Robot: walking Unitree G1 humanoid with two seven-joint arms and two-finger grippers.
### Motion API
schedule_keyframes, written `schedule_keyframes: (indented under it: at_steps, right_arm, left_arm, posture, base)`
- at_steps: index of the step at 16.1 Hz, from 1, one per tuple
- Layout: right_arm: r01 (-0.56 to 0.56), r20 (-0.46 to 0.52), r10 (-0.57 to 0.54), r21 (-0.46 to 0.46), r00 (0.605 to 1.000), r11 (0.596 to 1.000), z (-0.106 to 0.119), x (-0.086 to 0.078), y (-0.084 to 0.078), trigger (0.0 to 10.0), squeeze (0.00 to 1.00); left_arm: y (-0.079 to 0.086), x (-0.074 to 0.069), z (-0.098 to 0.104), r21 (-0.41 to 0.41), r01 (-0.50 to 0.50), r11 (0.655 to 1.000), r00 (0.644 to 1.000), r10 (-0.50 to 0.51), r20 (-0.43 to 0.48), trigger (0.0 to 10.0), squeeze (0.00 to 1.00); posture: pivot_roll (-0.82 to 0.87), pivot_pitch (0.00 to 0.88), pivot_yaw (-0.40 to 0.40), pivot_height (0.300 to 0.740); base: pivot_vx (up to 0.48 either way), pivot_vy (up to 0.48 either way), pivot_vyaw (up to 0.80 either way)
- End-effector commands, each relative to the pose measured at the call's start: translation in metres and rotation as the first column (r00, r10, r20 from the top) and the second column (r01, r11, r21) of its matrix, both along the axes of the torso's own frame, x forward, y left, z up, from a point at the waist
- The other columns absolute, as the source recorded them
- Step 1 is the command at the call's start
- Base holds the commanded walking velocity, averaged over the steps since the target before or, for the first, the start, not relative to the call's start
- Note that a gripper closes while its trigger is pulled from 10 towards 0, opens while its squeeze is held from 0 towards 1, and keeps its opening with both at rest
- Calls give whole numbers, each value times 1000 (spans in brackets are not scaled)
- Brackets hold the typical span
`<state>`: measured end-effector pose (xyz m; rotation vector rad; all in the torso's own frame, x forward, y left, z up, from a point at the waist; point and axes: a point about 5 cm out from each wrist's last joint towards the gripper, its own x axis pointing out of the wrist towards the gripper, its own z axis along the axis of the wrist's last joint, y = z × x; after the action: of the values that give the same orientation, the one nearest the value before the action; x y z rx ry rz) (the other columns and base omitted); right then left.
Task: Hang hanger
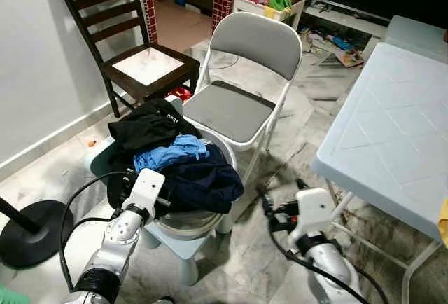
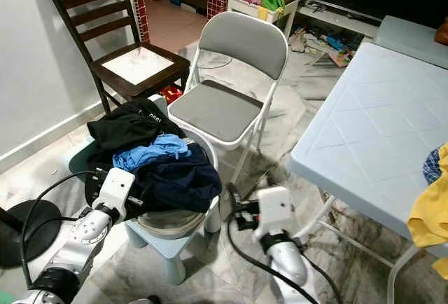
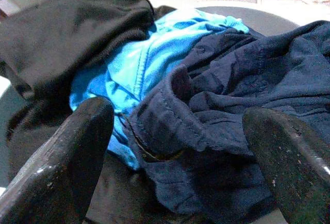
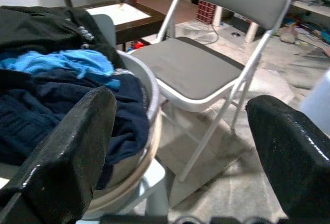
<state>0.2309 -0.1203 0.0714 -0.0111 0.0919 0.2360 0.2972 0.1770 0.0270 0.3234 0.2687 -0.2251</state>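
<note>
In the basin (image 1: 210,220), three garments (image 1: 175,157).

Left hand (image 3: 175,167) spread wide over navy garment (image 3: 247,95), blue shirt (image 3: 139,64)

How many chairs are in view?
2: a dark wooden chair against the wall, and a grey padded white-framed folding chair beside it, behind the basin of clothes. Others may be hidden.

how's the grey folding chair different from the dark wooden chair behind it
The grey folding chair has a white metal frame and a padded grey seat and back; the dark wooden chair has a slatted wooden back and a pale seat panel. The folding chair stands beside the laundry basin; the wooden one stands by the wall. Both seats are bare.
</note>
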Motion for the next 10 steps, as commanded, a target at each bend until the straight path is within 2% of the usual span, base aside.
schedule_keyframes:
  at_steps: [1, 2, 4, 6, 7, 8, 10]
  right_arm:
    - [2, -4, -2, -9, 1000, 1000, 1, 1, -2, 10000, 0]
    - [-3, -1, 3, -12, 1000, 1000, 2, 2, -1, 10000, 0]
    - [-6, 3, 6, -17, 1000, 1000, 3, 3, -2, 10000, 0]
    - [-3, 2, 3, -21, 1000, 1000, 2, 1, -3, 10000, 0]
    - [-2, 1, 2, -21, 1000, 1000, 2, 1, -3, 10000, 0]
    - [-3, 1, 3, -21, 1000, 1000, 3, 0, -3, 10000, 0]
    - [-11, -6, 11, -17, 1000, 1000, 3, -2, -3, 10000, 0]
  left_arm:
    - [-5, 1, -4, -26, 3, 1000, 999, -4, -47, 10000, 0]
    - [-8, 4, -4, -36, -13, 999, 999, 11, -51, 10000, 0]
    - [-16, 20, 6, -89, -58, 994, 997, 53, -58, 10000, 0]
    - [-17, 23, 1, -101, -93, 991, 988, 79, -135, 10000, 0]
    - [-16, 24, 0, -128, -133, 983, 981, 112, -158, 3686, 0]
    - [-16, 24, -1, -152, -155, 976, 977, 129, -170, 0, 0]
    - [-11, 26, -4, -204, -244, 948, 950, 192, -246, 0, 0]
  posture:
    - [66, 68, -118, 740]
    - [62, 70, -120, 740]
    - [56, 69, -121, 740]
    - [46, 69, -122, 740]
    - [40, 69, -122, 740]
    - [33, 68, -122, 740]
    - [17, 67, -121, 740]
  base:
    - [0, 0, 0]
    - [0, 0, 0]
    - [0, 0, 0]
    - [0, 0, 0]
    - [0, 0, 0]
    - [0, 0, 0]
    - [0, 0, 0]
